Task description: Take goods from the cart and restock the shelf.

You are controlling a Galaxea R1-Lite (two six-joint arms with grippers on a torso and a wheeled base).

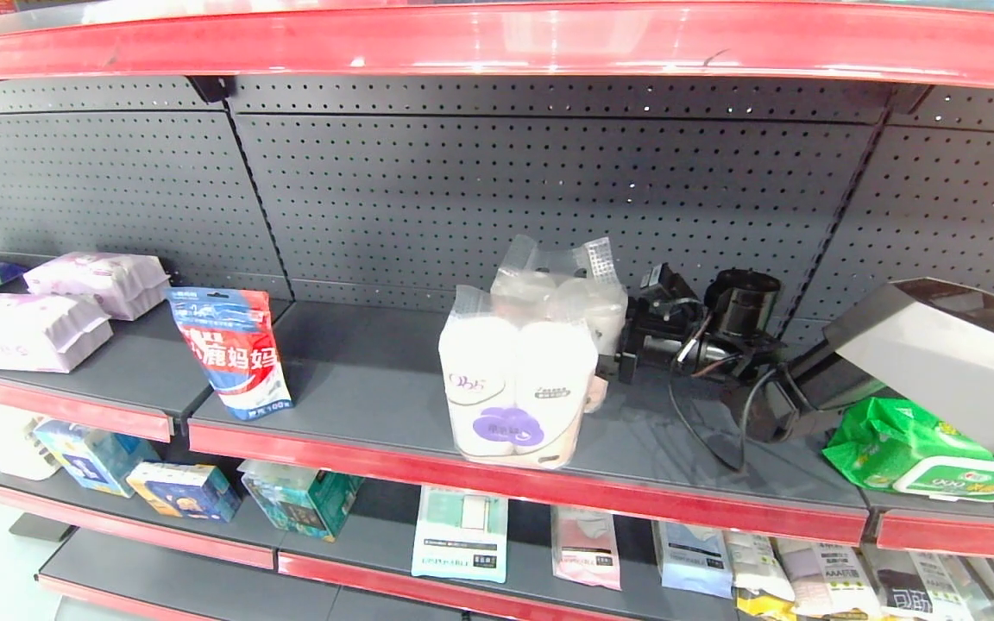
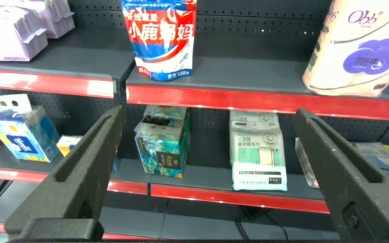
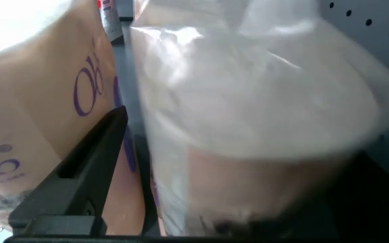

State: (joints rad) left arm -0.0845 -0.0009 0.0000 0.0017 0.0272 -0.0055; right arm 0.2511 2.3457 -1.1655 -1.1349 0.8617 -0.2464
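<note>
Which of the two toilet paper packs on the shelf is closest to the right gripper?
The rear pack: the right gripper is against its side. The front pack, showing purple print, stands farther from it.

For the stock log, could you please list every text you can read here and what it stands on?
Blue-and-red pouch: large characters, left unquoted as product print.
Toilet roll pack: purple brand lettering, likewise unquoted.
Green wipes pack: too small.
Lower-shelf packets: too small.
</note>
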